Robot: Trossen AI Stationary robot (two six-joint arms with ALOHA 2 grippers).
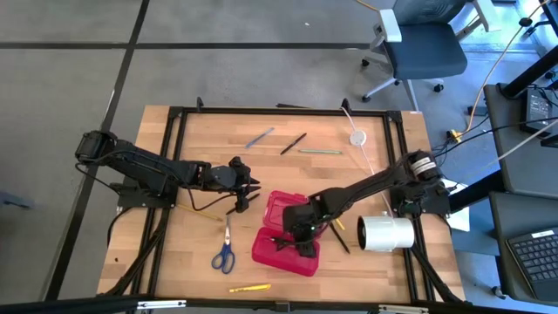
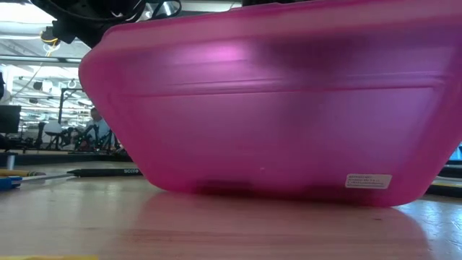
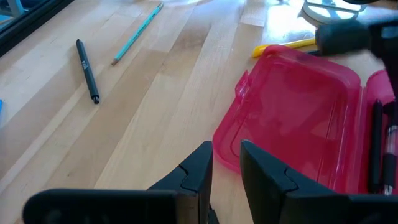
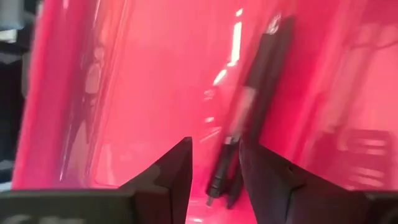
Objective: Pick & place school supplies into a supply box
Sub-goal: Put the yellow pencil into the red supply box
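Red pencil case point(image 1: 286, 234) lying open mid-table, toward the front edge, lid flipped back toward the table's centre. Black pen point(image 4: 252, 118) already inside, along the bottom of the tray.

Right gripper point(image 4: 216, 163) directly over the open case, pointing down into it; fingers slightly apart, a narrow gap between them, nothing pinched. Pen visible through that gap, not touched.

Left gripper point(image 1: 247, 194) just left of the lid, well above bare wood; fingers point(image 3: 198, 168) slightly apart, nothing between them.

Still outside the case:
- blue-handled scissors point(image 1: 225, 250) left of the case, near the front
- yellow pencil point(image 1: 249, 287) at the front edge
- black pen point(image 1: 293, 143), blue pen point(image 1: 259, 137) and green pencil point(image 1: 321, 152) at the far side, well apart from the case
- yellow pencil point(image 1: 336, 223) just right of the case, beside the right arm

White roll point(image 1: 386, 233) at the right edge, white disc point(image 1: 357, 137) at the far right.
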